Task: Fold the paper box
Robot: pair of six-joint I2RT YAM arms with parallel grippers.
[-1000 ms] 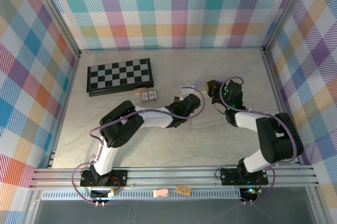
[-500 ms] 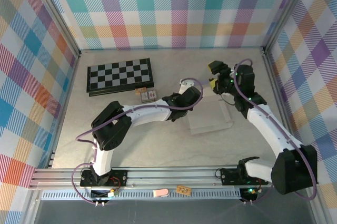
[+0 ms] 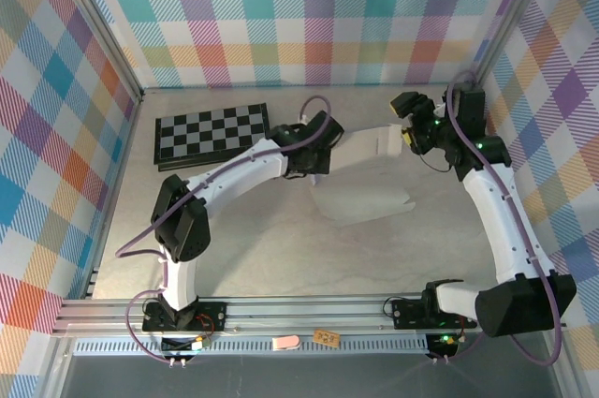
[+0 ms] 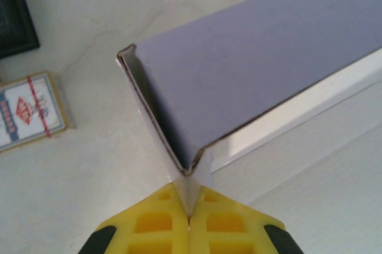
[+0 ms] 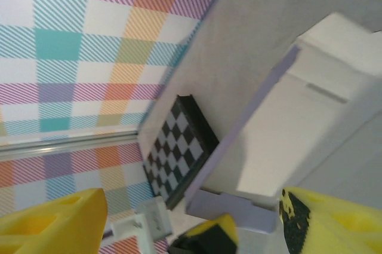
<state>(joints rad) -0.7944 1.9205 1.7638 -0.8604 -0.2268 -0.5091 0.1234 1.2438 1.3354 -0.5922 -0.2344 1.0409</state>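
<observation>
Tabletop (image 4: 89, 21): left gripper (image 4: 189, 215) tight on box (image 4: 256, 69)

Robot lab test cell (plaid walls (image 3: 281, 14), aluminium frame rail (image 3: 309, 309)).

Wrist views, items cut off or covered.
Left wrist view: the paper box (image 4: 262, 57) runs off the right edge, the card pack (image 4: 27, 110) is cut by the left edge, its print blurred, and the checkerboard (image 4: 15, 15) shows one corner. Right wrist view: the box covers part of the checkerboard.
</observation>
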